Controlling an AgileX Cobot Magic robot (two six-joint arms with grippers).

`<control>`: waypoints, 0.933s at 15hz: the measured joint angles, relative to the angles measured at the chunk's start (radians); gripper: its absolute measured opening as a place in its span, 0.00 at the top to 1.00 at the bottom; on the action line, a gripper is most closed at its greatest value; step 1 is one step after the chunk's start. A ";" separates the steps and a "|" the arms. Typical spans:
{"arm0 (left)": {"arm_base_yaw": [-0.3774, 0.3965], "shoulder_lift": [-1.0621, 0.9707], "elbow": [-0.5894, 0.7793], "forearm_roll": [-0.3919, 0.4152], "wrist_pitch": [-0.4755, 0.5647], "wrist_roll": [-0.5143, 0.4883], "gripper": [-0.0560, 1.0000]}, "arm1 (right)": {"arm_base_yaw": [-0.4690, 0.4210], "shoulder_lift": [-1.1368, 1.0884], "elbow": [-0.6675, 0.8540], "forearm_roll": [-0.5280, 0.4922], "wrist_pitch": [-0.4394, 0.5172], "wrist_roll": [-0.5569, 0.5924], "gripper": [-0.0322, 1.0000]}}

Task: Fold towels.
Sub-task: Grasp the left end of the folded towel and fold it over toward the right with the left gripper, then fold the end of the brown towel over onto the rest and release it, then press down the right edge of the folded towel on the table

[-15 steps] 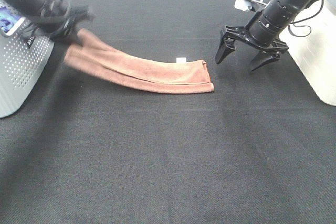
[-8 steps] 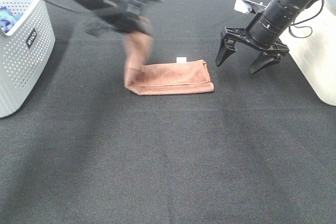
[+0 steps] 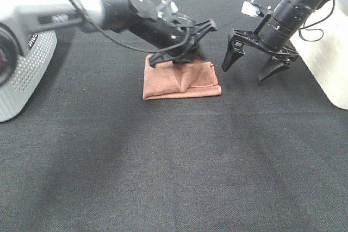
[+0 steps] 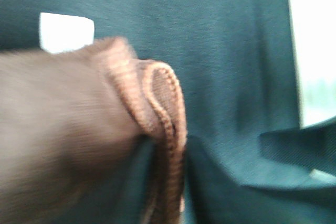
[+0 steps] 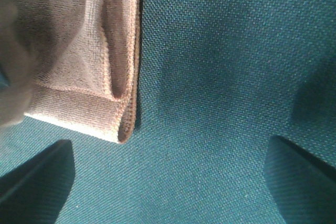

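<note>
The rust towel (image 3: 179, 82) lies folded in the middle of the black table. My left arm reaches across from the left. My left gripper (image 3: 187, 44) is shut on the towel's carried end and holds it just above the folded part, near its right edge. In the left wrist view the stitched hem (image 4: 167, 129) is pinched between the dark fingers (image 4: 210, 182). My right gripper (image 3: 253, 61) hangs open and empty just right of the towel. In the right wrist view the towel's folded edge (image 5: 123, 51) lies beyond the open fingertips (image 5: 37, 177).
A grey perforated basket (image 3: 22, 80) stands at the left edge. A white container (image 3: 331, 58) stands at the right edge, close behind my right arm. The table is covered in black cloth (image 3: 174, 167).
My left gripper has swept the towel's left end to the right, over the rest, so the long strip is now folded in half. My right gripper has stayed in place.
</note>
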 joint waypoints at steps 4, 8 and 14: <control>-0.004 0.000 -0.003 -0.120 -0.059 -0.008 0.37 | 0.000 0.000 0.000 0.002 0.000 0.000 0.08; 0.039 -0.051 -0.003 -0.086 -0.064 0.059 0.36 | 0.002 -0.005 0.000 0.127 0.025 -0.066 0.08; 0.203 -0.261 -0.005 0.108 -0.003 0.300 0.36 | 0.142 -0.001 0.000 0.606 -0.054 -0.346 0.08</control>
